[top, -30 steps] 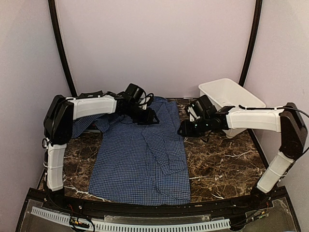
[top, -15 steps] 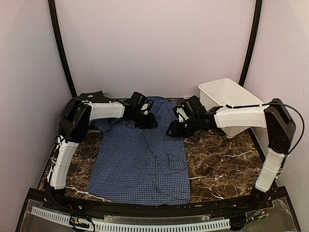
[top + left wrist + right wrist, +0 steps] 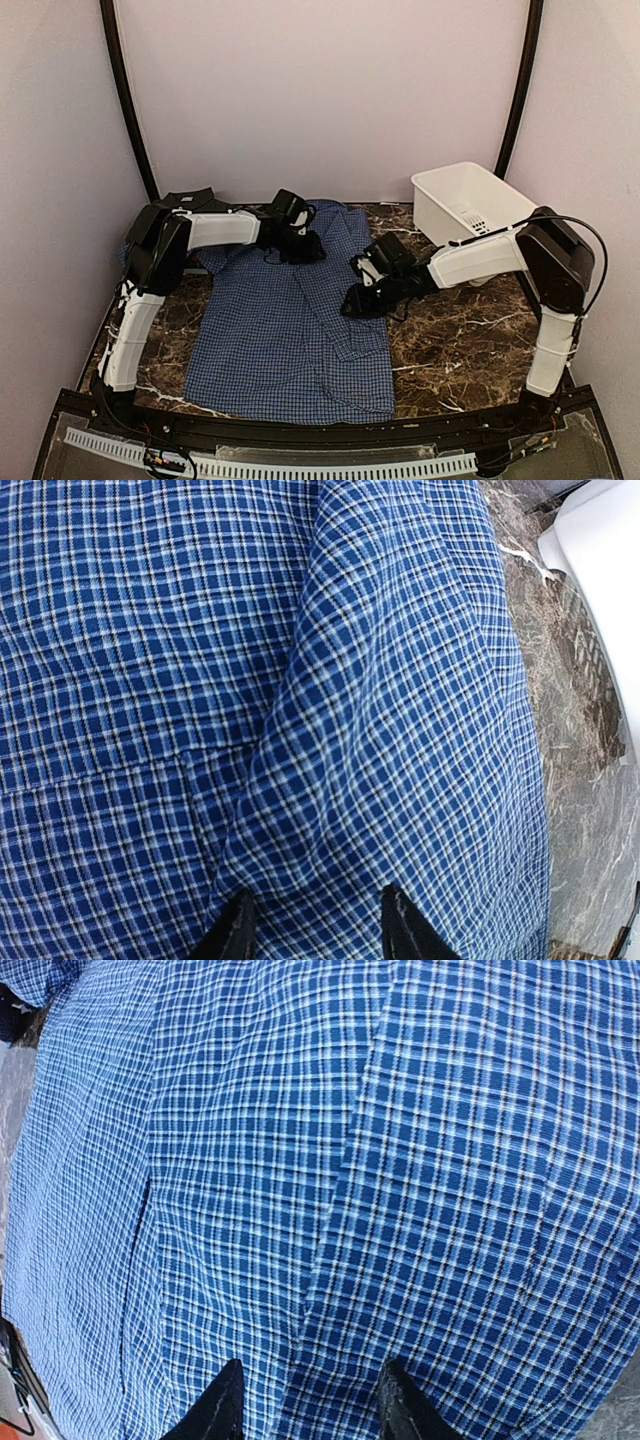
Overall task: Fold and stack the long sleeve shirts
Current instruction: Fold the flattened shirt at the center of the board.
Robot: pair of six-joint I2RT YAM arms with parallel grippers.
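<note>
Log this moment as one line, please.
blue checked shirt: spread on table | left tool: open, over shirt | right tool: open, over shirt

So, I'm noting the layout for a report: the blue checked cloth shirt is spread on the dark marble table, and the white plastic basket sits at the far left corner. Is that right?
Not quite. The white plastic basket sits at the far right corner, as the top external view shows. The blue checked cloth shirt is indeed spread on the dark marble table.
</note>
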